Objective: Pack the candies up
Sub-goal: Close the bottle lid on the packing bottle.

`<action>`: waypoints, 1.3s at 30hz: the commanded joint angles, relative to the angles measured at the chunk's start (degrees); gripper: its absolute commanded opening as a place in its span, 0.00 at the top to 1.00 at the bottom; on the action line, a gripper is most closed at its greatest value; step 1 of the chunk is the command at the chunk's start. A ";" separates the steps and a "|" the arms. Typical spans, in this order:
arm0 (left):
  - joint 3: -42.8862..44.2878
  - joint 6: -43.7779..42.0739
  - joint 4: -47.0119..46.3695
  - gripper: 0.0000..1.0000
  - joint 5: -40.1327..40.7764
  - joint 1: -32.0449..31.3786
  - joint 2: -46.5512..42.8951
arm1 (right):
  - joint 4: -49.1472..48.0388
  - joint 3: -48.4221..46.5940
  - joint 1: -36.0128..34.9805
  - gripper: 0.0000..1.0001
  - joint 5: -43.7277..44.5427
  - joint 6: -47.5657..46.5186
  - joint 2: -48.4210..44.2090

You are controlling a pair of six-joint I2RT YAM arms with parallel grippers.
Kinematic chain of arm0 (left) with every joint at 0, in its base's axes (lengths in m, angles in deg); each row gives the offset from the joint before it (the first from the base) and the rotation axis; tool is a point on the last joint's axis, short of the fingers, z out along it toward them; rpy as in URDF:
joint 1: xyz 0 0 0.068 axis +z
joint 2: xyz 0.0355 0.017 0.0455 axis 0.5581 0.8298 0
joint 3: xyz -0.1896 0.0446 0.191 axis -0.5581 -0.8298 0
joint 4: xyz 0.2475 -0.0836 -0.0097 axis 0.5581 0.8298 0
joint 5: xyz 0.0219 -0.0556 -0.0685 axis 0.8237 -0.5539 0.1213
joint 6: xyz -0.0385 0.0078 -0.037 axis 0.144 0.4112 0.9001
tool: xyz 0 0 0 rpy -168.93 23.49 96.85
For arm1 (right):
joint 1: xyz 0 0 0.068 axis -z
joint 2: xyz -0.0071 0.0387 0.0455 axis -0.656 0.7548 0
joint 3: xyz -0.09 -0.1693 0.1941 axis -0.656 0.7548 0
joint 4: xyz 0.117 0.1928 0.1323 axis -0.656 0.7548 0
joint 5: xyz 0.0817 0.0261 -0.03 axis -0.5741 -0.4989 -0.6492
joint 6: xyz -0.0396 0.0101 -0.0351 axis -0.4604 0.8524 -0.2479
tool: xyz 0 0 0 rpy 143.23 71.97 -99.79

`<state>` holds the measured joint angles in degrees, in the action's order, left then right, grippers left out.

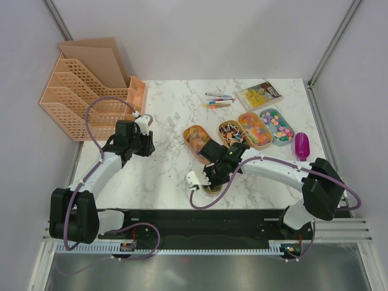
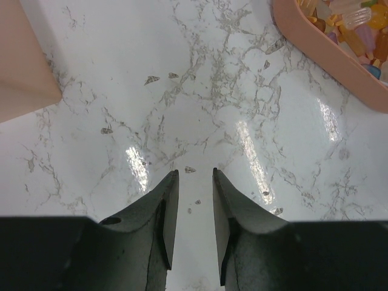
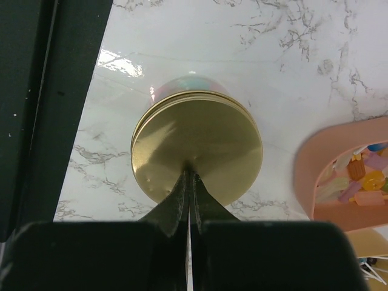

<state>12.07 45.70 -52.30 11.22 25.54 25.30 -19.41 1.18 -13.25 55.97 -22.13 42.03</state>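
R gripper (image 3: 190, 177) is closed tight, fingertips pressed flat together, gripping nothing. The tips sit over the centre of a round gold lid (image 3: 197, 151); can't tell if they touch it. The lid is on a small jar (image 3: 188, 85), w/ pearly glass showing under the rim. The jar stands upright on the marble desk (image 1: 170, 103) near the front edge, approx mid-width.

L gripper (image 2: 195, 173) has a narrow gap between the jaws and is empty. It hangs over bare marble in the left half of the desk, well apart from the jar.

The candies lie in four oval trays (image 1: 186, 134) set side by side, running from desk centre toward the right edge. L to R:
- yellow-orange gummies (image 1: 197, 142), the tray nearest the jar
- wrapped sweets (image 1: 233, 134) in dark, white and red
- orange mixed bits (image 1: 255, 130)
- pastel pieces (image 1: 277, 126)

A purple scoop (image 1: 301, 146) lies just beside the last tray, by the right edge. Behind the trays, toward the back edge, are a few thin pens (image 1: 218, 100) and a flat yellowish pack (image 1: 259, 95). A peach file organiser (image 1: 91, 91) stands at the back-left corner, partly off the desk
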 commanded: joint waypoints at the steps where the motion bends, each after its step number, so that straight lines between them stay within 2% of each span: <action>1: -0.16 0.34 -1.93 0.64 -1.40 0.12 -0.44 | 0.87 1.70 0.45 1.00 1.55 1.36 2.17; 10: 0.19 0.60 -2.90 0.64 -1.58 0.12 0.17 | 6.42 -8.59 0.54 1.00 0.68 1.46 -2.77; 14: -0.33 0.78 -3.07 0.64 -1.67 0.12 -0.01 | 4.58 -6.22 0.01 1.00 0.15 1.10 -0.49; 21: -0.25 0.16 -2.46 0.64 -1.92 0.12 -0.36 | -0.97 3.62 -0.34 1.00 1.81 1.72 7.51; 24: -0.07 -0.80 -2.37 0.61 -3.42 -0.58 0.52 | -0.88 2.40 -0.17 1.00 2.79 2.59 5.42; 26: 0.19 -5.60 -1.93 0.55 -6.66 -2.50 1.13 | -0.70 0.04 0.01 1.00 2.79 3.91 2.96; 27: 0.10 -8.25 -1.32 0.52 -12.16 -3.47 0.70 | -0.70 -0.50 0.36 1.00 2.70 4.44 1.64; 28: -0.77 -15.58 -1.23 0.47 -15.17 -4.53 0.00 | -0.70 -1.03 0.45 1.00 2.35 5.49 -1.24; 29: -1.38 -20.27 -0.88 0.34 -20.77 -6.97 -0.88 | -0.96 -1.55 1.23 0.98 2.09 5.76 -2.84; 30: -1.56 -25.27 1.82 0.28 -22.65 -8.65 -2.02 | -1.49 -1.65 1.76 0.87 2.00 6.46 -4.60; 31: -1.57 -29.76 3.06 0.23 -24.06 -10.23 -2.46 | -2.71 -1.65 2.29 0.73 2.26 8.29 -8.01; 32: -1.48 -36.85 4.47 0.15 -26.17 -13.30 -2.64 | -3.33 -1.47 3.16 0.54 2.26 8.83 -9.61; 34: -1.91 -42.52 5.45 0.12 -28.29 -15.78 -2.29 | -4.47 -0.77 5.63 0.40 2.52 9.80 -14.34; 35: -2.18 -43.86 5.54 0.12 -29.34 -17.88 -1.59 | -4.92 0.45 6.33 0.30 3.74 9.98 -15.76; 39: -2.36 -46.25 4.66 0.14 -29.97 -22.90 3.50 | -5.10 4.06 11.94 0.25 6.91 9.19 -22.71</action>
<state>10.36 9.14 -48.23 -14.15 4.97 25.93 -24.04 2.47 -4.24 59.97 -14.04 22.79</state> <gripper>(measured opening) 0.864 0.737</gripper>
